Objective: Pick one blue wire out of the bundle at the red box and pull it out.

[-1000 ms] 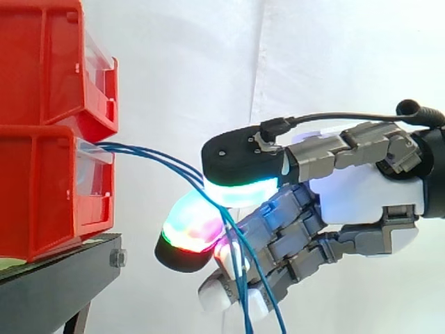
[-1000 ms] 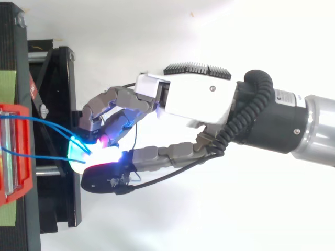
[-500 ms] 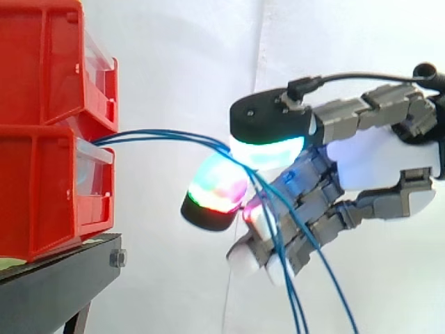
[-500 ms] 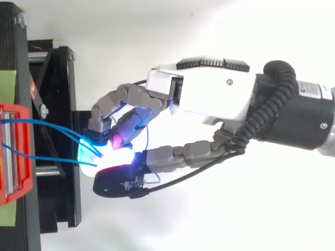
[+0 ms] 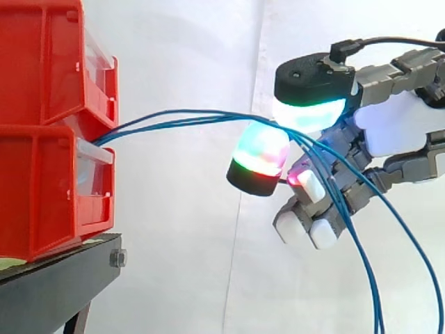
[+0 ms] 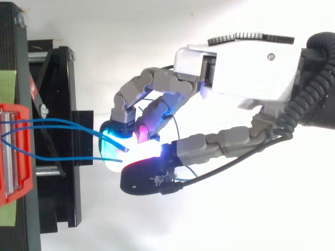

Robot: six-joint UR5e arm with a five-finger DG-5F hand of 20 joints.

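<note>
Trouble could come from the pinch itself: the hand (image 5: 393, 132), fingers curled, clamps the blue wires (image 5: 208, 115) between 2 glowing pads (image 5: 259, 149). About 3 strands look caught where only 1 is wanted, so a pull may drag the whole bundle out. The wires arc from the gap at the red box (image 5: 42, 188) across to the hand, then hang loose below it, where a slack strand could snag the lower fingers. Room is good: open air before the white curtain (image 5: 181, 264), with the box lip and black stand (image 5: 49, 285) well apart from the hand.
</note>
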